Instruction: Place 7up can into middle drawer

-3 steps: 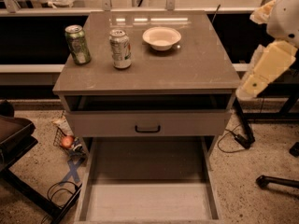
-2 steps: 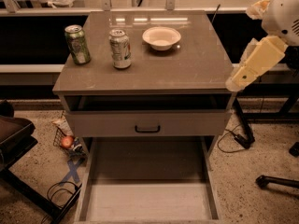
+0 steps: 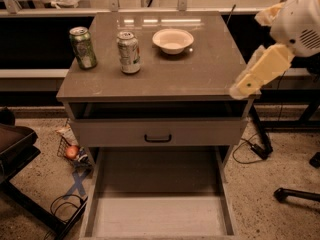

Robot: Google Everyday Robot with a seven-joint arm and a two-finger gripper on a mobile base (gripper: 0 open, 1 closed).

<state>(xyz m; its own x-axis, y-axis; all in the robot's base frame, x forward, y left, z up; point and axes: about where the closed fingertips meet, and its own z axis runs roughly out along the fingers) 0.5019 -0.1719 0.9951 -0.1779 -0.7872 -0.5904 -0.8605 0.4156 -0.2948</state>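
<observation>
The 7up can [image 3: 129,52], silvery-white with green markings, stands upright on the cabinet top [image 3: 200,74], left of centre. The middle drawer [image 3: 160,216] is pulled out wide open below, its pale floor bare. My gripper [image 3: 243,88] is at the end of the cream arm, over the right front corner of the cabinet top. It is far to the right of the can and holds nothing that I can see.
A darker green can [image 3: 83,47] stands left of the 7up can. A white bowl [image 3: 173,40] sits right of it. A grey drawer front with a dark handle [image 3: 157,137] is above the open drawer. Clutter and cables [image 3: 74,156] lie on the floor at left.
My arm and gripper have moved slightly left, still by the cabinet's right front corner. The cans, bowl and drawer have not moved.
</observation>
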